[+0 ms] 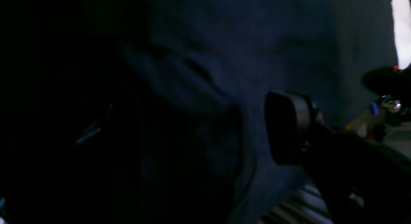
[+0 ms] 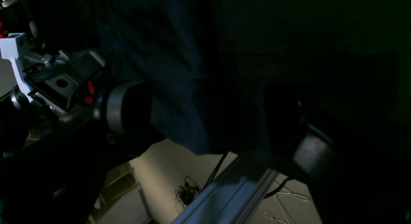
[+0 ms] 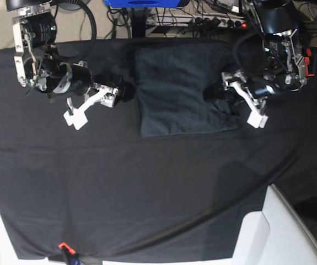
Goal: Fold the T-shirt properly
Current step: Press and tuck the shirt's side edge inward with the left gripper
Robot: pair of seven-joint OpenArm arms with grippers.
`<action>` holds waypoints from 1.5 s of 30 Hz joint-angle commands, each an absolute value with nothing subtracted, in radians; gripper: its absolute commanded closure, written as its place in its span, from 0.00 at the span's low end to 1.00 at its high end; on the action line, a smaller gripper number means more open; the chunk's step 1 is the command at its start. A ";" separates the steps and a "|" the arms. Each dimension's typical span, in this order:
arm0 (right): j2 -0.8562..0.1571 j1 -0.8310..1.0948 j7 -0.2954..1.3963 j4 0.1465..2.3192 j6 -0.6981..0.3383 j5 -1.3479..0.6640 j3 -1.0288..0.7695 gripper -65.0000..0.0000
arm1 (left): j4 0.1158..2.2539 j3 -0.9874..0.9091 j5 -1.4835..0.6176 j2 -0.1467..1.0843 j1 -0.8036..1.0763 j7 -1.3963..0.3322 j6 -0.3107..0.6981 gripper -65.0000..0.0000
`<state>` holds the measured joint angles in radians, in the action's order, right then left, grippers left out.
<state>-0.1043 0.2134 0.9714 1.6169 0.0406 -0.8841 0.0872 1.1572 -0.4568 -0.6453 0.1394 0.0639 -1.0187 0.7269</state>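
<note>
On the tablecloth [image 3: 147,176], both my grippers, left [image 3: 241,102] and right [image 3: 92,105], gape open, the left on the shirt [image 3: 177,91], the right beside it; grabbing tablecloth too would ruin the fold.

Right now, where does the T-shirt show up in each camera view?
Base: the T-shirt lies folded at upper centre, between the two arms.
Left wrist: bluish cloth fills the upper middle.
Right wrist: a bluish fold hangs at upper left-centre.
Shared landmark: the black tablecloth beneath it.

Table w/ black tablecloth [image 3: 147,187]; folded T-shirt [image 3: 175,91] lies flat on it, far-centre.
</note>
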 commanded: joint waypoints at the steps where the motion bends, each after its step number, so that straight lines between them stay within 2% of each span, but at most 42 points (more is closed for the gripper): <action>1: -0.108 0.203 0.966 1.632 0.033 -0.901 0.087 0.22 | 1.124 -0.443 -0.553 0.128 0.087 -1.127 0.698 0.13; 16: -0.108 0.189 0.966 1.632 0.035 -0.901 0.087 0.22 | 1.132 -0.398 -0.598 0.139 0.124 -1.133 0.698 0.13; 32: -0.104 0.189 0.966 1.632 0.035 -0.901 0.085 0.22 | 1.132 -0.401 -0.598 0.263 0.096 -1.133 0.698 0.14; 45: -0.104 0.189 0.964 1.632 0.035 -0.901 0.081 0.22 | 1.170 -0.395 -0.599 0.234 0.101 -1.205 0.698 0.14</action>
